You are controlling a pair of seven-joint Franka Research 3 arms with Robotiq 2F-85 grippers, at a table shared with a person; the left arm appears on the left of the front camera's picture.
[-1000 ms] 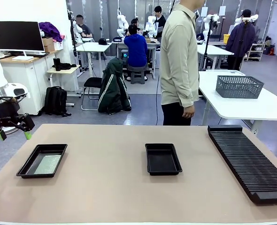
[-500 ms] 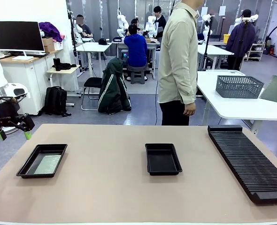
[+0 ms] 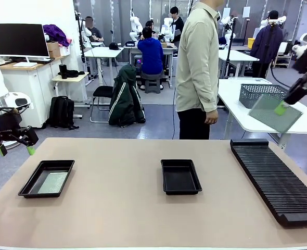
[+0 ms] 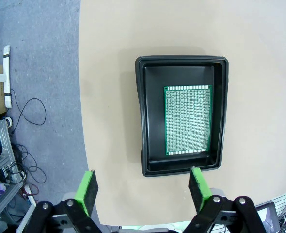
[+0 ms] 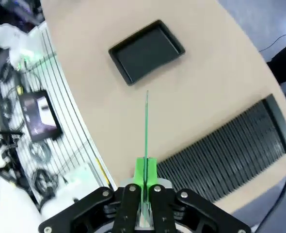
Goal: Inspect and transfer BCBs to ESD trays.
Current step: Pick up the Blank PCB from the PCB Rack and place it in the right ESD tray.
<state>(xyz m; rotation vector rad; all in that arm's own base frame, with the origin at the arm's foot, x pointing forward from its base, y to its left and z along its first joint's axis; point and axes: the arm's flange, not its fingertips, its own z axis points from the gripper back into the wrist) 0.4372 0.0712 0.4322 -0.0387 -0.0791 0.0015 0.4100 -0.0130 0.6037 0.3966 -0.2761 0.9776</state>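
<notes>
Table (image 3: 117, 213): plain tan.
Left tray (image 3: 28, 188), near the table's left edge: black.
Tray board (image 4: 187, 120): green with a fine pale dot grid.
Centre tray (image 3: 180, 190): plain black.
Rack (image 3: 276, 179), along the right edge: black, ribbed.
Held board (image 3: 268, 113): grey-green face; its edge shows bright green in the right wrist view.
Left gripper (image 4: 143, 190) and right gripper (image 3: 281, 108): black with green pads (image 4: 87, 190).
Basket (image 3: 253, 94): grey mesh.
Shirt (image 3: 197, 57): pale khaki.

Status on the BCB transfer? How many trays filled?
Done: one BCB lies flat in the left tray. In hand: the right hand is shut on a second BCB, held in the air near the rack. Left: the centre tray is empty; the left hand hangs open at far left.
</notes>
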